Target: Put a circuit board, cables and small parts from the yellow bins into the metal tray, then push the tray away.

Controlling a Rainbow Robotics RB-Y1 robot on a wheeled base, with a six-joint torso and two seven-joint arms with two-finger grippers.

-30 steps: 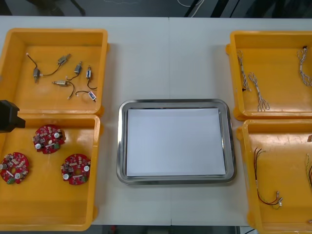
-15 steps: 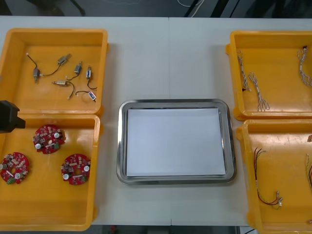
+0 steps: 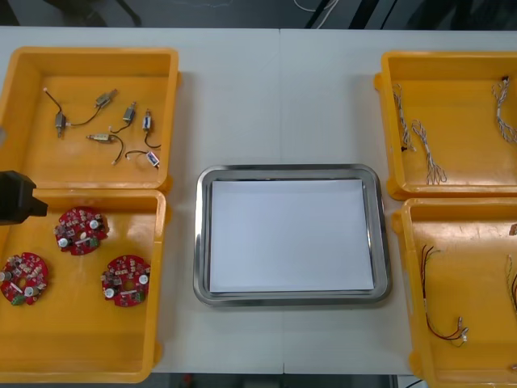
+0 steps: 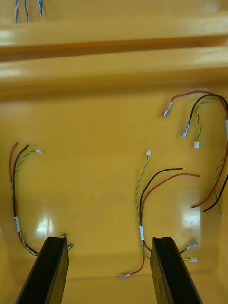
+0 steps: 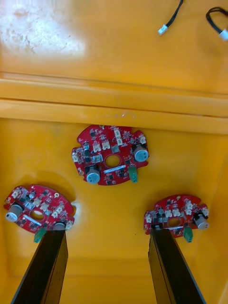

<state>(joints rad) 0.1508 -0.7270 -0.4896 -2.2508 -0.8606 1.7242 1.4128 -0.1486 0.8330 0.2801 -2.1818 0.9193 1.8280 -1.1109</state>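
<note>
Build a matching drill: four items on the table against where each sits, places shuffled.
Things:
1. circuit boards
2. small metal parts
3. twisted blue and white cables
4. metal tray

Places:
A. centre of the table
B. far right bin
C. near left bin, under the open left end effector
D. far left bin

Pairs: 1-C, 2-D, 3-B, 4-A

Also open: right end effector, over the near right bin.

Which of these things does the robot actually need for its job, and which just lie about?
Needed: yellow bins, red circuit boards, small metal parts, cables, metal tray, open left gripper over the boards, open right gripper over cables.
Merely there: the light table.
</note>
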